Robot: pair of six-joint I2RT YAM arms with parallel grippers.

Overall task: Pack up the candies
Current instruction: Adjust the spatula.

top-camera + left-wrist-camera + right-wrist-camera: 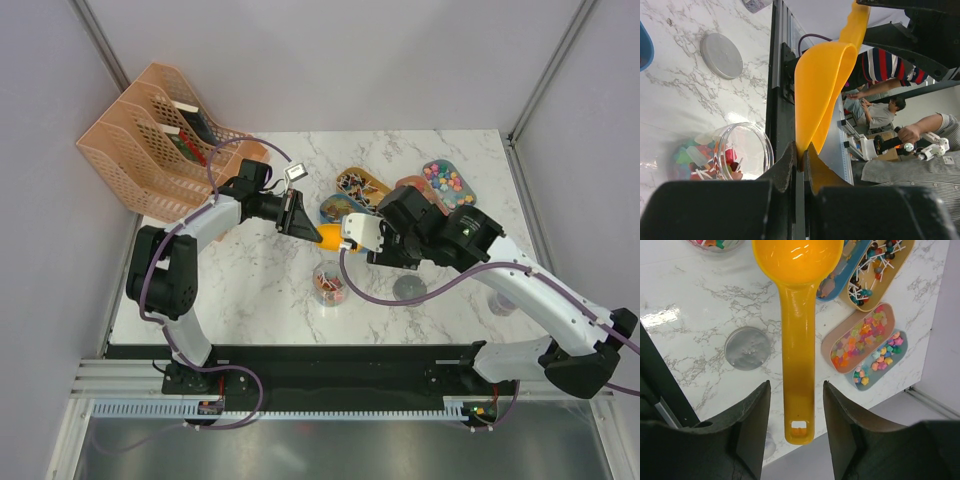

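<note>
A robotics lab: grey panel walls (330, 60) enclose a marble table (260, 290), with seated people (880, 112) working beyond.

You have a smooth, glossy orange plastic scoop (797, 340), a polished marble-patterned worktop (250, 285), a clear shiny jar (757, 145), a dull grey lid (747, 348) and matt-looking candies (860, 342).

Tiny multicoloured sweets (860, 342), loose and mixed in colour: pastel pieces filling a pink oval tray (826, 347); star-shaped ones in the adjoining light-blue tray (904, 340); stick lollipops (872, 270) heaped in a tan tray (907, 247); further pieces (700, 160) inside an open clear jar (767, 150).
</note>
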